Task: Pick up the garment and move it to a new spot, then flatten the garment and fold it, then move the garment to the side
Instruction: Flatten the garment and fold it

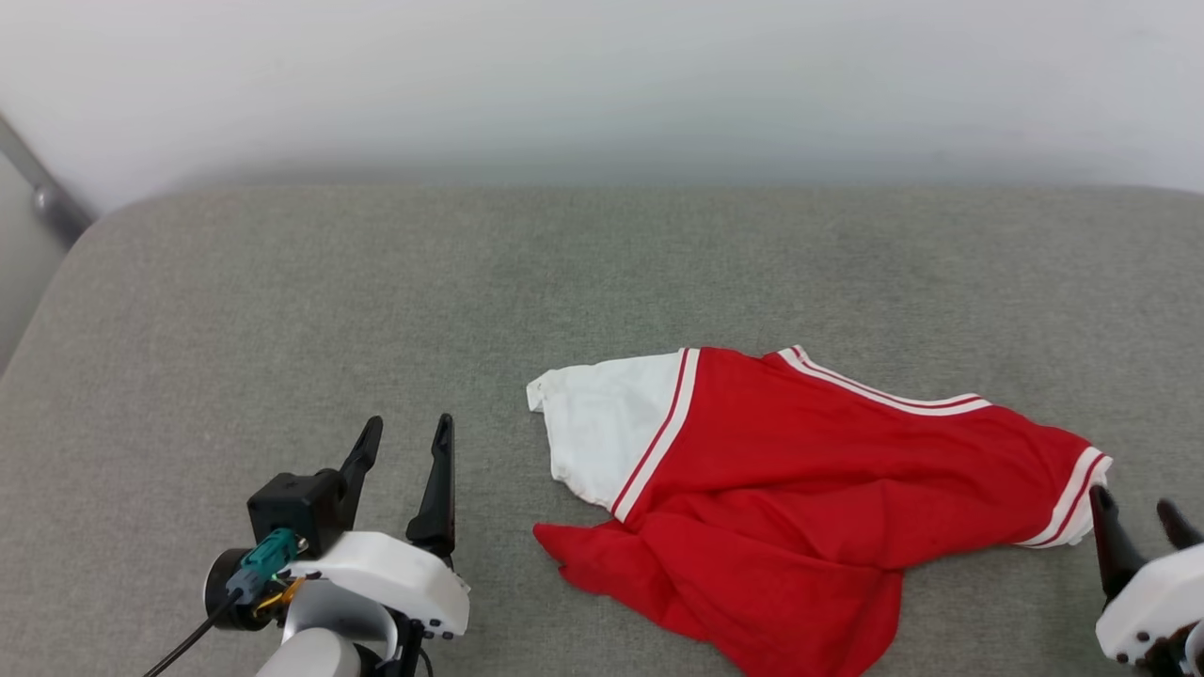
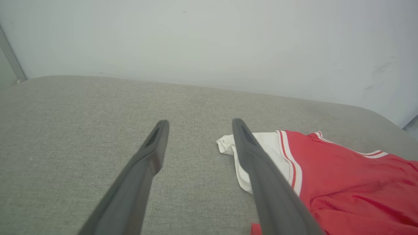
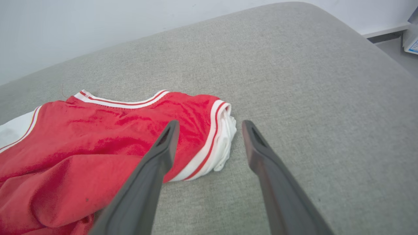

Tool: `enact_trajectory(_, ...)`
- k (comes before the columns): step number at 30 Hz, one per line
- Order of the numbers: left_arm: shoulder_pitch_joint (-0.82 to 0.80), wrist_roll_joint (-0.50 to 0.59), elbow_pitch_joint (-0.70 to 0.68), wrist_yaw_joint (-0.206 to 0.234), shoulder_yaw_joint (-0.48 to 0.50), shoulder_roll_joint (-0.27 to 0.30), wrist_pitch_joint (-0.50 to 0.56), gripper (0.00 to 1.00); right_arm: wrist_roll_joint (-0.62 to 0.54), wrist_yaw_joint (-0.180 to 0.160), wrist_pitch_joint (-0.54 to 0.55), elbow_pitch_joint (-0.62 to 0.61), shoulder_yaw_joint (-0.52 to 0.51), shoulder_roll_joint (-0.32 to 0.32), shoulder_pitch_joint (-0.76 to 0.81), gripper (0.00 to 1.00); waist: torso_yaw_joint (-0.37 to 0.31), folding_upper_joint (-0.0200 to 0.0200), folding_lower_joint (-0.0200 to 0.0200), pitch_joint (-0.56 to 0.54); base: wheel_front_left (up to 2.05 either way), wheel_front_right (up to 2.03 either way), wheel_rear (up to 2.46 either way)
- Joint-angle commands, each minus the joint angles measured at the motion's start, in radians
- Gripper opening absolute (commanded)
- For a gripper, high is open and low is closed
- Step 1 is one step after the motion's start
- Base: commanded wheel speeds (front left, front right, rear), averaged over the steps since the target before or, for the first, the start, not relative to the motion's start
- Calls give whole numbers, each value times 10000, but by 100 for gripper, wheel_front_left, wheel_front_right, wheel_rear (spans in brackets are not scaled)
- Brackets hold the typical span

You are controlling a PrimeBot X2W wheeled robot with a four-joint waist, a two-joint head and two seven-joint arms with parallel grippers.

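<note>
The garment [image 1: 800, 480] lies crumpled on the grey cushion, red with a white sleeve at its left end and striped trim along the collar and at its right end. Its lettering is hidden. My left gripper [image 1: 406, 444] hovers open to the left of the garment, apart from the white sleeve [image 2: 271, 147]. In the left wrist view my left gripper [image 2: 198, 125] has nothing between its fingers. At the lower right my right gripper [image 1: 1133, 512] is open, just beside the right sleeve trim. My right gripper [image 3: 210, 125] frames the bunched white sleeve end [image 3: 225, 137] without touching it.
The grey fabric cushion [image 1: 376, 301] spreads wide to the left and behind the garment. A pale wall [image 1: 602, 85] runs along its back edge. A metal post [image 1: 42, 193] stands at the far left corner. Beyond the cushion's right edge, floor and a white object [image 3: 411, 39] show.
</note>
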Motion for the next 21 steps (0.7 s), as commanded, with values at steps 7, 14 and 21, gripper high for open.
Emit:
enact_trajectory(7, 324, -59, -423, 267, 78, 176, 137, 100, 98, -3, 2432, 31, -321, -78, 322, 100, -272, 0, 0, -203, 0, 0, 0)
enact_trajectory(14, -58, 55, -628, 240, 0, 90, 118, 100, 344, -3, 4303, 86, -283, -466, -414, 100, -124, 0, 0, 380, 0, 0, 0)
enact_trajectory(21, -625, 129, -539, 15, -60, -84, -26, 100, 474, -3, 5211, 597, 7, -868, -1507, 100, 215, 0, 0, 1124, 0, 0, 0)
